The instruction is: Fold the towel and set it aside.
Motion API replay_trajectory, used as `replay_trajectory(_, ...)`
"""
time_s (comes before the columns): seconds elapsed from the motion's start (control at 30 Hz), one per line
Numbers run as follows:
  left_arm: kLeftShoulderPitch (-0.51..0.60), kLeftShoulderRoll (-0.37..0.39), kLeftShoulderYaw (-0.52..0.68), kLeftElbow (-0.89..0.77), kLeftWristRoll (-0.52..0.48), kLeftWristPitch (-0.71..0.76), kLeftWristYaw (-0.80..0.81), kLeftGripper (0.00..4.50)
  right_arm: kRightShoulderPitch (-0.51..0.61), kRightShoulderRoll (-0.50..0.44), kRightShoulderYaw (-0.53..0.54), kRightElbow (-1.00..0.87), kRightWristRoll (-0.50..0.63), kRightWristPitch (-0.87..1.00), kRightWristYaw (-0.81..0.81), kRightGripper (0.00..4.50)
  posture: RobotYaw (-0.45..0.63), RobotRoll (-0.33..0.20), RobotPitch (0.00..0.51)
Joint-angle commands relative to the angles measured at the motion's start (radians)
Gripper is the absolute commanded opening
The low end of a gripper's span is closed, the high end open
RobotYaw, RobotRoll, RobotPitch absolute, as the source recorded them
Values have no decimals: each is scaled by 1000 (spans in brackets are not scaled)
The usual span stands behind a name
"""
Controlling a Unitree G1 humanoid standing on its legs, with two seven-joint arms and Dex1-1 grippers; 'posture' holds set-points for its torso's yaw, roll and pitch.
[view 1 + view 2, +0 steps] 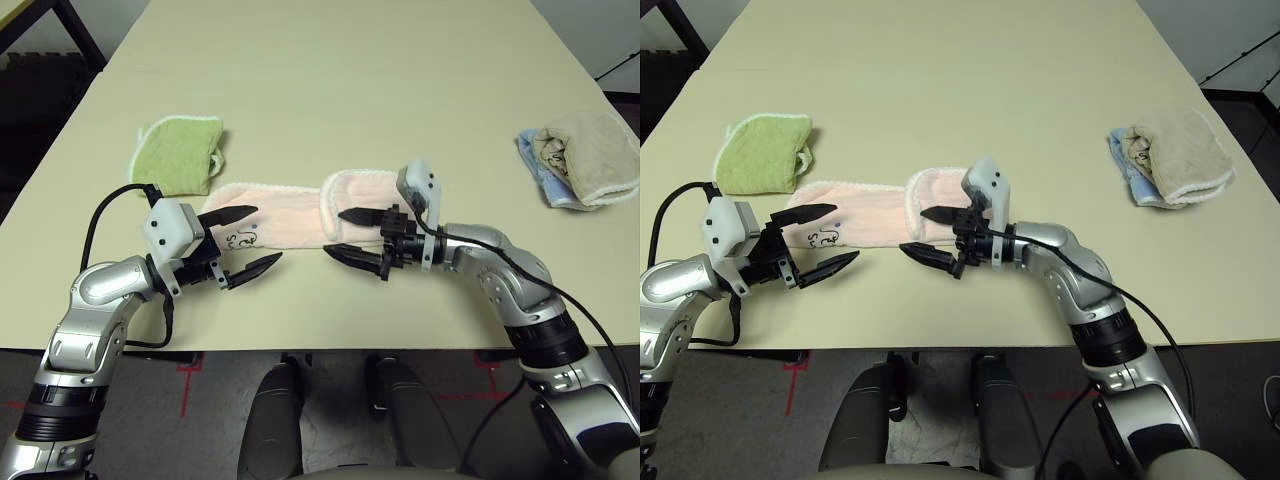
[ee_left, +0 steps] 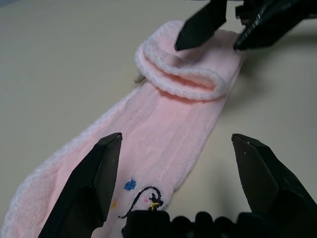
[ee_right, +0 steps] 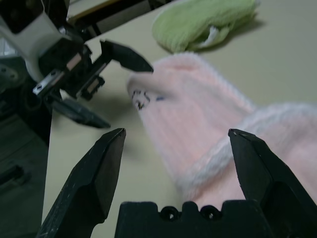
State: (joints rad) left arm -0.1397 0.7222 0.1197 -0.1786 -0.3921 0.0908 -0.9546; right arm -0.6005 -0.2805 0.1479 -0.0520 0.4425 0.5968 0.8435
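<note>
A lab or test room, we think.
We see a plain beige table [image 1: 330,90] over floor with red tape marks [image 1: 190,365].

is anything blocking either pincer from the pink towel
Nothing visible does. The left pincer and right pincer, both open, face the towel ends. The green cloth lies beyond the towel.

A beige table [image 1: 330,80] carries the pink towel [image 1: 285,215], a green cloth [image 1: 180,155] and what looks like a beige-and-blue bundle [image 1: 582,158].

Pale pink towel [image 1: 280,215], green cloth [image 1: 180,155], beige-and-blue bundle [image 1: 582,158], cream table [image 1: 350,90].
</note>
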Motion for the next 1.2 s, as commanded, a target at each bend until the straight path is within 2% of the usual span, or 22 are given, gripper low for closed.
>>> replay_trajectory(0.03, 18, 6, 6, -15, 4, 4, -1, 4500, -59, 23, -55, 70, 7, -22, -43, 4491, -48, 0, 194)
replay_trajectory(0.2, 8, 3, -1, -8, 7, 4, -2, 4500, -131, 50, -38, 258, -93, -138, -95, 4491, -51, 0, 194)
replay_trajectory(0.43, 23, 9, 9, -25, 2, 12, 1, 4500, -116, 71, 10, 376, -173, -185, -84, 4491, -24, 0, 201)
replay_trajectory(0.6, 45, 15, 23, -42, -1, 21, 3, 4500, -88, 78, 19, 375, -191, -200, -73, 4491, -19, 0, 206)
replay_trajectory(0.73, 41, 15, 26, -42, -2, 26, 1, 4500, -97, 97, -22, 348, -162, -207, -78, 4491, -28, 0, 207)
replay_trajectory(1.0, 25, 6, 36, -34, -4, 33, 17, 4500, 5, 20, -22, 171, -111, -93, -28, 4491, -33, 0, 205)
replay_trajectory(1.2, 2, -26, 67, -65, -55, 107, 93, 4500, 45, -10, 21, 198, -154, -112, -21, 4491, -16, 0, 198)
